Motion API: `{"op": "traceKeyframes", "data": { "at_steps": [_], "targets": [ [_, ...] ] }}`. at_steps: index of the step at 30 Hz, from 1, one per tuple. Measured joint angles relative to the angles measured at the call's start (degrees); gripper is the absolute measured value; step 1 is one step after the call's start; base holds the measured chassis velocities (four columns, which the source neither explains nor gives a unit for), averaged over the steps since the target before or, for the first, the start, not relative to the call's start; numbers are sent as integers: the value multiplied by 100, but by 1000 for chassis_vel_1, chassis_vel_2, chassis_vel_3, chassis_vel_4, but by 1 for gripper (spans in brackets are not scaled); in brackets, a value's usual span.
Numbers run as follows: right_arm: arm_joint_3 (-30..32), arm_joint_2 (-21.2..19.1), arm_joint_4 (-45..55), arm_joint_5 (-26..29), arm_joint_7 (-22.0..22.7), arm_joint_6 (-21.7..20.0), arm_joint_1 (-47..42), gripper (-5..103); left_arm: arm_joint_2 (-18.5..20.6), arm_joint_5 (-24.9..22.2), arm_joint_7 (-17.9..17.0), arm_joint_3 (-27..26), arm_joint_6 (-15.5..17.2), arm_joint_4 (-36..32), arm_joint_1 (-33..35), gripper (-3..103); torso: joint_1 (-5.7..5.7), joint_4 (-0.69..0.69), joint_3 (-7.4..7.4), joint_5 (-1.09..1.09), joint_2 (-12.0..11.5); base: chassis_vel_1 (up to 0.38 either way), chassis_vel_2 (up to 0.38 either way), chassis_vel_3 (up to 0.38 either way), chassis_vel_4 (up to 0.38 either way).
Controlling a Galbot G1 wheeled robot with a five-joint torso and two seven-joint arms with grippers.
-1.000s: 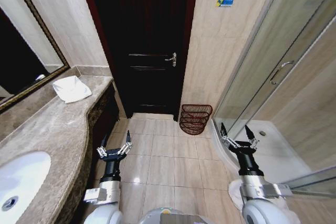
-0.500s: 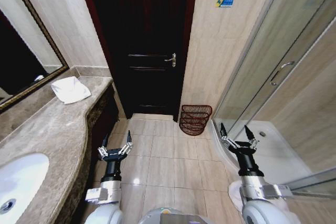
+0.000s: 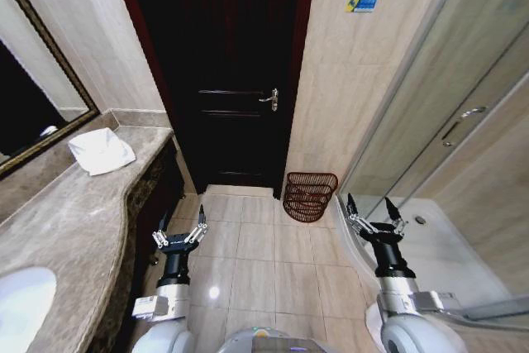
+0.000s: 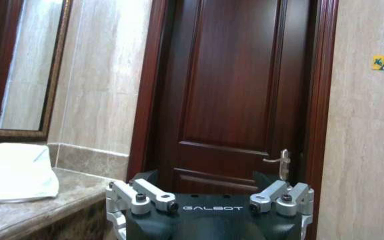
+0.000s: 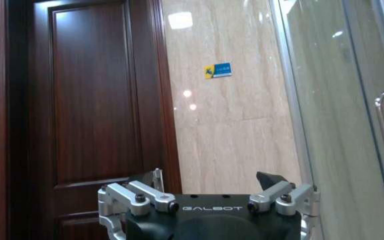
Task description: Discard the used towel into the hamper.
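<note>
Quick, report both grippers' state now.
Left gripper: open, holding nothing.
Right gripper: open, holding nothing.

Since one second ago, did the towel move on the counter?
No. The towel lies at the same spot by the counter's far corner; the camera shifted.

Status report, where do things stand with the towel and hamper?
Left gripper and right gripper open, empty, raised. Towel on counter. Hamper by door, floor path clear.

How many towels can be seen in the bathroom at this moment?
1. A folded white towel lies on the marble counter below the mirror, at the robot's left, far from the hamper on the floor by the door. More may be hidden out of frame.
</note>
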Motion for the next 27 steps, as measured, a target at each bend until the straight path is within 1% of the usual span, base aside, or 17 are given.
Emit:
{"op": "traceKeyframes", "data": {
  "at_steps": [9,20,24,27],
  "targets": [
    [-8,3,-5,1,-1,10,2,100,0,-5,-1,-5,-7,-10,2,96,-1,2,0,-1,0,-138,131,137,-135],
    [-7,-21,-40,-26,-4,9,20,100,0,-27,-21,-18,-8,-2,-19,96,0,0,0,-2,0,-141,140,137,-145],
    [-8,-29,-54,-27,-4,7,39,100,0,-40,-24,-34,-8,-2,-20,96,0,2,0,-1,1,-139,123,134,-135],
    [-8,-31,-73,-34,13,16,48,100,0,-58,-55,-37,-5,-6,-18,96,0,0,0,-2,1,-143,149,135,-133]
  ]
}}
